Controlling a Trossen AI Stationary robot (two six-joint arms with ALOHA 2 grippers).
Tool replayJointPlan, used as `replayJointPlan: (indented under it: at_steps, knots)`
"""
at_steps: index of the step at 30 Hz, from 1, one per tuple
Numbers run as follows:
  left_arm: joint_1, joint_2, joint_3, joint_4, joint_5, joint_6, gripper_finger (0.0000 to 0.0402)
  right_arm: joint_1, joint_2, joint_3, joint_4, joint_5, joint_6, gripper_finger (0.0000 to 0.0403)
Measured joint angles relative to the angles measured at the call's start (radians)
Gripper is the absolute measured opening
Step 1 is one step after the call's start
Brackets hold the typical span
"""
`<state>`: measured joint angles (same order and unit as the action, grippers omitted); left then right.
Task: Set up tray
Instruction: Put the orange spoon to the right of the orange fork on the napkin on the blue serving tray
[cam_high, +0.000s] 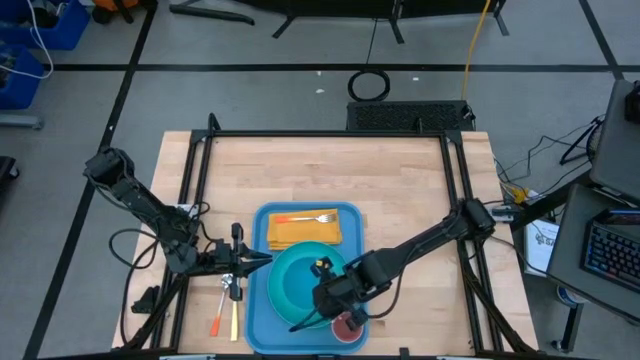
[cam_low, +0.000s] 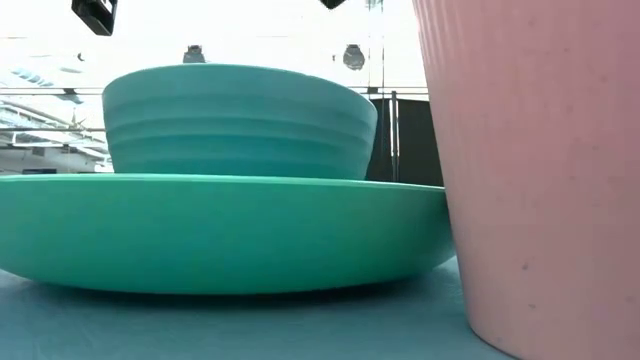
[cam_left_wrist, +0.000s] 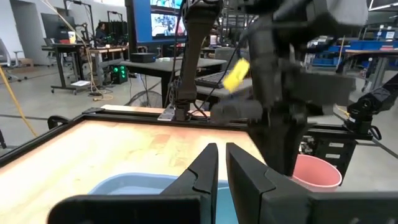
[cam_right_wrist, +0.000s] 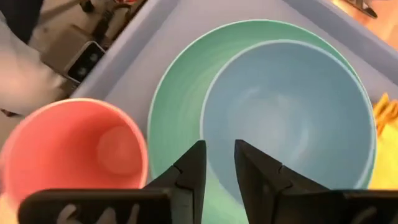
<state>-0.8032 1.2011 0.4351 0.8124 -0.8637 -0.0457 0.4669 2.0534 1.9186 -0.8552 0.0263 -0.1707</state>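
The right gripper hangs over the front part of the tray, its fingers a narrow gap apart and holding nothing, above the seam between the plate and the pink cup. The bowl sits on the plate, and the cup stands just beside the plate at the tray's front right corner. At the tray's back edge a yellow napkin lies flat with a fork on top. The tray itself lies at the middle of the table's front edge. The left gripper waits at the tray's left rim, fingers nearly together with nothing between them. On the table left of the tray, near the front edge, lie a few utensils, one with an orange handle.
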Motion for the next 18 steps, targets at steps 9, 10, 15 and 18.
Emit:
replayJointPlan:
  at_steps: [9,10,15,18]
  knots:
    - [-0.025,0.001,0.0,-0.002,0.001,-0.018,0.0037,0.005,-0.19,-0.124,0.062,-0.024,0.126,0.0049]
    - [-0.031,0.001,0.0,-0.002,0.001,-0.019,0.0037,0.006,-0.228,-0.176,0.123,-0.029,0.129,0.0034]
    - [-0.047,0.002,0.0,-0.016,-0.001,-0.051,0.0037,0.014,-0.474,-0.502,0.435,0.001,0.17,0.0003]
    - [-0.05,0.002,0.0,-0.027,-0.002,-0.076,0.0037,0.021,-0.631,-0.708,0.603,0.074,0.212,0.0001]
